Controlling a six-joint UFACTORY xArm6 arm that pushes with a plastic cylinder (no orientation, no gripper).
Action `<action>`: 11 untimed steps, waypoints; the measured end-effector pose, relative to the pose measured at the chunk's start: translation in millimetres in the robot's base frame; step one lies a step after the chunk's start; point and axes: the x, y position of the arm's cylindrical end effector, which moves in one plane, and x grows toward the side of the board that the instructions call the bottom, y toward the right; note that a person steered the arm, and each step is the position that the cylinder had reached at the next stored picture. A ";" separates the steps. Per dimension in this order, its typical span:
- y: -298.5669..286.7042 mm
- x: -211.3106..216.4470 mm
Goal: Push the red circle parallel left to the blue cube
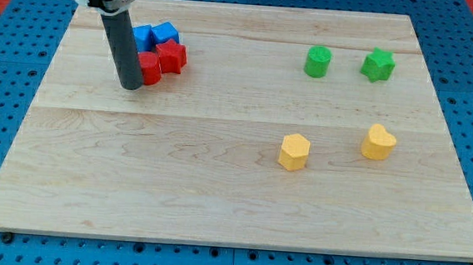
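My tip (130, 84) rests on the board at the view's upper left, touching the left side of the red circle (150, 69). A red star (172, 57) sits just right of the red circle, touching it. Two blue blocks stand behind them: a blue cube (166, 35) and another blue block (142, 37), partly hidden by the rod. The four blocks form one tight cluster.
A green cylinder (317, 62) and a green star (378, 65) stand at the view's upper right. A yellow hexagon (294, 152) and a yellow heart (378, 142) lie at lower right. The wooden board (174, 187) sits on a blue pegboard.
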 end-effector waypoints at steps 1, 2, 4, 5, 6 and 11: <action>9.3 -3.6; 7.5 -5.8; 7.5 -4.1; 12.4 23.4; 14.9 83.3; 10.0 86.4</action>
